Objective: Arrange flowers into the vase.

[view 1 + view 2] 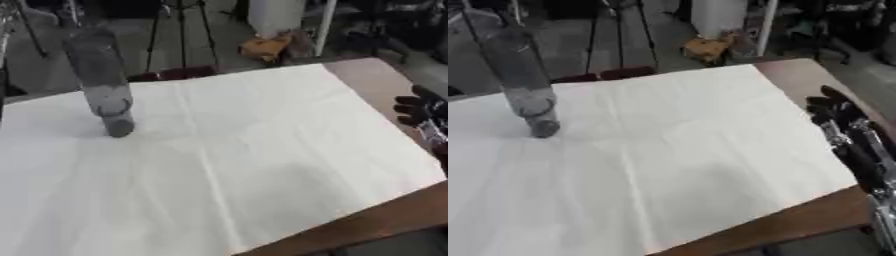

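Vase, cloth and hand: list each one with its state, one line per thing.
vase: upright on the cloth near the table's far left, clear, no flowers in it that can be seen.
white cloth: spread flat over the table, creased, nothing else on it.
table: bare wood showing along the right and near edges.
right hand: at the table's right edge, fingers straight, holding nothing.
left hand: not in view.

No legible text or labels
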Controlling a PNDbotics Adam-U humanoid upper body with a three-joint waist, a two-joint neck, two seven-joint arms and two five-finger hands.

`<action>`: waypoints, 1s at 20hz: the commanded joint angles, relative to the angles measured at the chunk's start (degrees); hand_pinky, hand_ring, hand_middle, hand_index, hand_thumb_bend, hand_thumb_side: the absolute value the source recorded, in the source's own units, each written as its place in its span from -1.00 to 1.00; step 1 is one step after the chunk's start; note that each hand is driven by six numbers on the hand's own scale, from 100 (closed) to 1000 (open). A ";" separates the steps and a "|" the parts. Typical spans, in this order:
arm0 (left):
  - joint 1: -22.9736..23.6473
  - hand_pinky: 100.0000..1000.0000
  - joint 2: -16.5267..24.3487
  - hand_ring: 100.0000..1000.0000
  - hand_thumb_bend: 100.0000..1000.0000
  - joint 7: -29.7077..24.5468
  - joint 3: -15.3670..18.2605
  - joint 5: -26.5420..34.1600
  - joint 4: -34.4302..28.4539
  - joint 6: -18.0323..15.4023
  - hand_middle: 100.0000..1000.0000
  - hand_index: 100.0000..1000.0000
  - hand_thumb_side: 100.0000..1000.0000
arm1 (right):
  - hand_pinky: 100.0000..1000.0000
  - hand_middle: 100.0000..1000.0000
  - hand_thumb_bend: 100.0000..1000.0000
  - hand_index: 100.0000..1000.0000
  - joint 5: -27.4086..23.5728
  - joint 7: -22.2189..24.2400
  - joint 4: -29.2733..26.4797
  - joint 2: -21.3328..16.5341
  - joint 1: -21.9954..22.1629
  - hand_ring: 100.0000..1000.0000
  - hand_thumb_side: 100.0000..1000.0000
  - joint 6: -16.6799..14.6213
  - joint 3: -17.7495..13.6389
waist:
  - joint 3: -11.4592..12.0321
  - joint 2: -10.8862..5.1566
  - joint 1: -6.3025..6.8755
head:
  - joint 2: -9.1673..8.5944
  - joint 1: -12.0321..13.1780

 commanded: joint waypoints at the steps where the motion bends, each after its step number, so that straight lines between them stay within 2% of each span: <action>1: -1.42 -1.00 2.18 -1.00 1.00 0.15 -0.20 2.53 -0.49 -0.53 -1.00 -1.00 -0.92 | 0.75 0.66 -0.90 1.00 -0.14 0.21 -0.55 -1.13 -0.54 0.74 0.34 -0.05 -0.33 | -0.04 -1.67 0.10 | -0.54 -0.09; 18: -1.27 -1.00 2.35 -1.00 1.00 0.31 -0.21 3.70 -0.32 -0.69 -1.00 -1.00 -0.92 | 0.75 0.66 -0.91 1.00 -0.17 0.14 -0.53 -1.13 -0.49 0.74 0.34 -0.01 -0.41 | -0.04 -1.77 0.19 | -0.71 -0.35; 20: -1.37 -1.00 1.27 -1.00 1.00 0.39 0.25 4.69 0.22 -0.48 -1.00 -1.00 -0.90 | 0.75 0.66 -0.91 1.00 -0.19 0.18 -0.54 -1.11 -0.55 0.74 0.34 -0.02 -0.36 | -0.29 -1.74 0.16 | -0.68 -0.34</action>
